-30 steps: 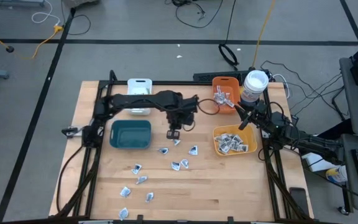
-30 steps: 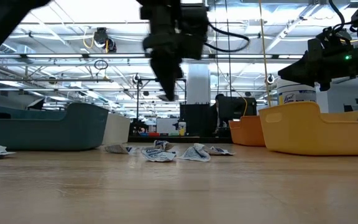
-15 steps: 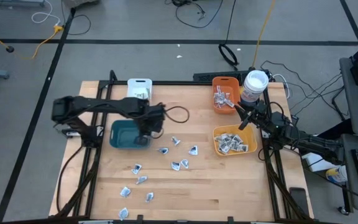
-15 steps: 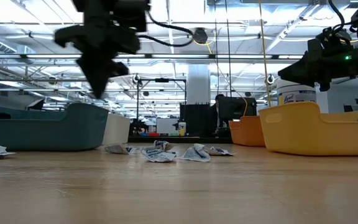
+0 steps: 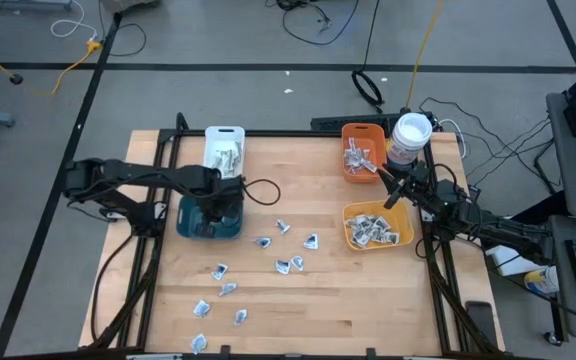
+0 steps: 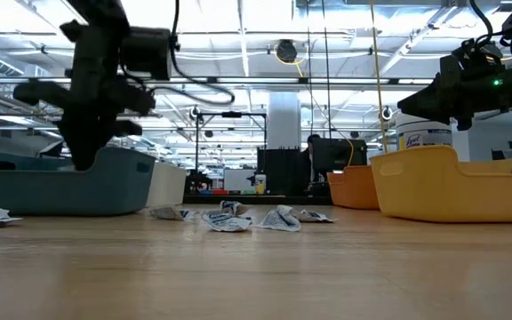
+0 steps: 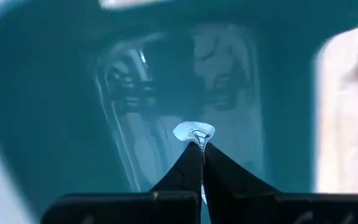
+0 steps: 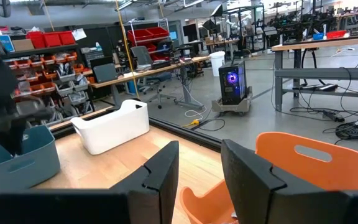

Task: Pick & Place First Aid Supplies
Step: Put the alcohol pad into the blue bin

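My left gripper points down over the teal bin at the table's left and is shut on a small white packet. In the low view it hangs at the bin's rim. Several loose first aid supplies lie flat on the wood at the table's middle and near side. My right gripper waits open and level by the orange bin, with nothing between its fingers. My left gripper pinches the white packet between its two fingertips, coming from above and pointing down. The packet's free part sticks out past the tips. It hangs clear above the teal bin's floor.
A white bin with packets stands behind the teal one. The orange bin and a yellow bin on the right hold packets. A round white-lidded tub stands at the far right corner. Bare wood lies along the near edge.
My left gripper, staying shut, has swept from the table's middle toward its left edge. It has sunk a little and now stands over the teal bin. My right arm has kept still.
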`<state>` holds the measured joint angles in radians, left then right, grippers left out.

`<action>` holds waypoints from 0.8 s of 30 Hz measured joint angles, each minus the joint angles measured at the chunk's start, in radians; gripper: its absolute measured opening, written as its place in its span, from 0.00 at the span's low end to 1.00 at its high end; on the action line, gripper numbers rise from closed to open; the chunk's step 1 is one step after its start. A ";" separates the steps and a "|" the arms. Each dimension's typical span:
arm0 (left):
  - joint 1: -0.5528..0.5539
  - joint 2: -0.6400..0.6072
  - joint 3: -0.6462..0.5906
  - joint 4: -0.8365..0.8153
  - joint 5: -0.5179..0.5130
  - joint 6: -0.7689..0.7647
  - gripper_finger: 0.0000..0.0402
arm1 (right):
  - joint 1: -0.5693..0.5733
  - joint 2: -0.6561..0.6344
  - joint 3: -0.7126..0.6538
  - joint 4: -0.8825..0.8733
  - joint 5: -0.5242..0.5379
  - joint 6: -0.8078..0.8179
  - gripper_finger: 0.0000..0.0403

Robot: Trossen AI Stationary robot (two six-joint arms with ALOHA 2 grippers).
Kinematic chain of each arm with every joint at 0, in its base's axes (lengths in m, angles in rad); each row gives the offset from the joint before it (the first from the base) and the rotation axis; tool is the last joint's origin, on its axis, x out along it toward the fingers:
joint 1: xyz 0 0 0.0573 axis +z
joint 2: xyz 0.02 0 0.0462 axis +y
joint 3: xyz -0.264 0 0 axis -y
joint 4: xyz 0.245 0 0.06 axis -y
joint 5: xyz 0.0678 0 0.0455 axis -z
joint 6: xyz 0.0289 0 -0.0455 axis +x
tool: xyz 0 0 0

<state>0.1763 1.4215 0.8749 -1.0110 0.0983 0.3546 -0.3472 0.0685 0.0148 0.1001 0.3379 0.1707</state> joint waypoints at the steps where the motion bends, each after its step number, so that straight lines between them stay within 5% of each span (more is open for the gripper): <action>1: 0.000 0.008 -0.016 0.018 -0.010 -0.001 0.00 | 0.000 0.000 0.000 0.000 0.000 0.000 0.29; 12: 0.012 0.019 -0.104 0.160 -0.048 -0.070 0.03 | 0.000 0.000 0.000 0.000 0.000 0.000 0.29; 24: 0.021 0.017 -0.015 0.054 -0.063 -0.129 0.50 | 0.000 0.000 0.000 0.000 0.000 0.000 0.29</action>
<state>0.1970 1.4380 0.8601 -0.9565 0.0357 0.2254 -0.3470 0.0689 0.0151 0.1002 0.3378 0.1707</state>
